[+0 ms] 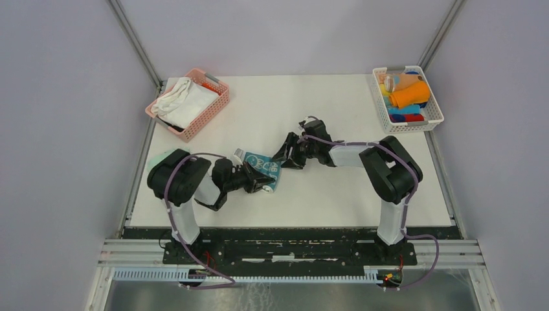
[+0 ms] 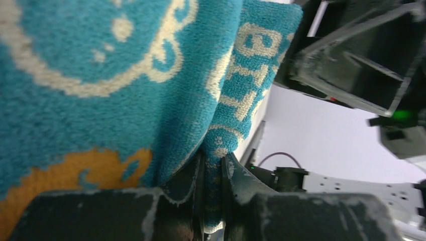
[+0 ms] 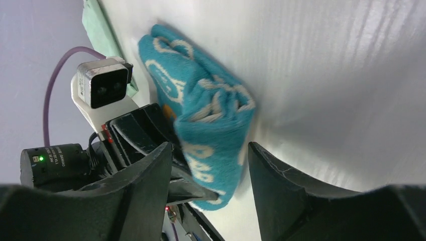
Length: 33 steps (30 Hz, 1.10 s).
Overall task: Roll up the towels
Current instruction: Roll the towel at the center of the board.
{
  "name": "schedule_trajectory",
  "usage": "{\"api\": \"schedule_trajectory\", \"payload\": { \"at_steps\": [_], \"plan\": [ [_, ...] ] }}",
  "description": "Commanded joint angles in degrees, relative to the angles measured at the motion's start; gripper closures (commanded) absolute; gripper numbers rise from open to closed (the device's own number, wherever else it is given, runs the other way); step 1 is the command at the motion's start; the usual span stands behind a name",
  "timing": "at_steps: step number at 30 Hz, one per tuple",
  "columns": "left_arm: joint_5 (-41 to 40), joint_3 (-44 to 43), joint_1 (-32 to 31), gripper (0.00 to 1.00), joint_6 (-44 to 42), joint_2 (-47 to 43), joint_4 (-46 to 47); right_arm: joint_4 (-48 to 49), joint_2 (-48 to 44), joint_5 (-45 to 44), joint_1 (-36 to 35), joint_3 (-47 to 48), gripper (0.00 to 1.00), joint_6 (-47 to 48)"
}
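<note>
A teal towel (image 1: 262, 168) with white print lies partly rolled on the white table, left of centre. My left gripper (image 1: 264, 184) is shut on it: in the left wrist view a fold of the towel (image 2: 100, 75) is pinched between the closed fingers of the gripper (image 2: 213, 163). My right gripper (image 1: 289, 154) stands just right of the towel, jaws open. In the right wrist view the rolled end of the towel (image 3: 211, 110) sits ahead of the gripper (image 3: 210, 146), between the spread fingers and touching neither.
A mint green towel (image 1: 157, 160) lies flat under the left arm by the table's left edge. A pink basket (image 1: 217, 110) with a white cloth stands back left. A white basket (image 1: 432, 116) at back right holds rolled towels, one orange (image 1: 409, 95).
</note>
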State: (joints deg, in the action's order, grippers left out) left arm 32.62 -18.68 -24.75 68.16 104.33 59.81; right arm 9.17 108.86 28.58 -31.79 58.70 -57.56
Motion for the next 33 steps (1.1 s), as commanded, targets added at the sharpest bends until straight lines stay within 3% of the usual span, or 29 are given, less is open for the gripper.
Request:
{"api": "schedule_trajectory", "payload": {
  "at_steps": [1, 7, 10, 13, 18, 23, 27, 33],
  "plan": [
    [6.2, 3.0, 2.1, 0.92, 14.4, 6.5, 20.6, 11.5, 3.3, 2.1, 0.0, -1.8, 0.36, -3.6],
    [6.7, 3.6, 2.3, 0.9, 16.7, 10.8, 25.3, 12.0, 7.9, 2.3, 0.0, -1.0, 0.41, -3.0],
    [6.7, 3.4, 2.3, 0.85, 15.2, 9.7, 22.2, 9.9, 8.8, 2.0, -0.2, -0.2, 0.51, -1.5],
    [6.1, 2.7, 2.2, 0.75, 10.7, 6.5, 12.8, 4.2, 8.1, 0.0, -0.5, 1.3, 0.66, 1.9],
    [1.5, 0.3, 2.0, 0.55, -2.3, -4.5, -11.7, -11.8, 5.2, -8.2, -1.8, 6.3, 0.78, 8.5],
    [-12.0, -5.6, -0.9, 0.41, -16.0, -19.4, -41.0, -26.5, 3.2, -17.4, -3.5, 11.7, 0.8, 12.2],
    [-29.9, -12.2, -8.2, 0.37, -23.5, -29.6, -58.6, -34.8, 2.8, -23.6, -5.0, 15.9, 0.8, 13.2],
    [-54.1, -22.0, -24.4, 0.36, -30.7, -32.3, -70.3, -40.1, 3.6, -25.9, -5.6, 19.7, 0.79, 13.3]
  ]
}}
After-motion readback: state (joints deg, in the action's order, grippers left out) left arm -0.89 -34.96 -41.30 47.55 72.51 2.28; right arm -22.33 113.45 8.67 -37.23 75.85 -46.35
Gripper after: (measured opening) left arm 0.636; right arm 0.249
